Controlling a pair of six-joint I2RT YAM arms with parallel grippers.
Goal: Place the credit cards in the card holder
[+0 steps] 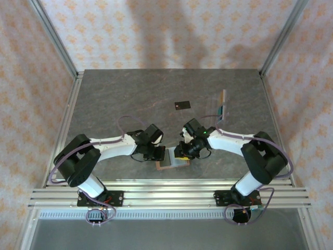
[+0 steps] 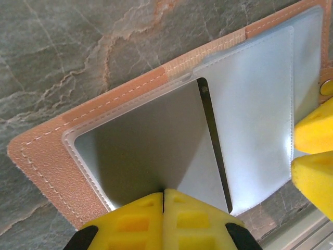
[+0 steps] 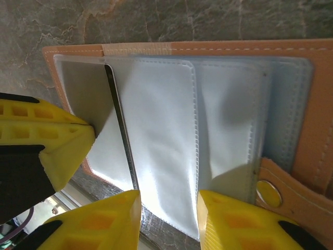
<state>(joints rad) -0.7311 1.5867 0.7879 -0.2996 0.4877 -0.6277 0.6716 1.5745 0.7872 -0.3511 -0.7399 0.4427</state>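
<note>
Grey stone is the look of the desk. On it the thin black plastic card lies flat and alone, at 12 o'clock from the tan stitched card holder with clear pockets. The card's long side runs from 9 to 3 o'clock. The thin teal plastic card and the thin red plastic card sit close together at about 1 o'clock from the holder, near the right edge of the desk. They are too small to tell if they lie flat. One card is in the holder already.

The holder lies open near the arm bases, between the two tools. The left tool is squeezed tight on the near edge of the first clear plastic pocket leaf and lifts it a little. The right tool has its yellow fingers apart over the next pocket's edge, with nothing held that I can see.

I think a card must be fetched next. All three loose cards lie well up the desk from both tools. The right arm is nearer to them and its tool is free, so it looks like the one to go.
</note>
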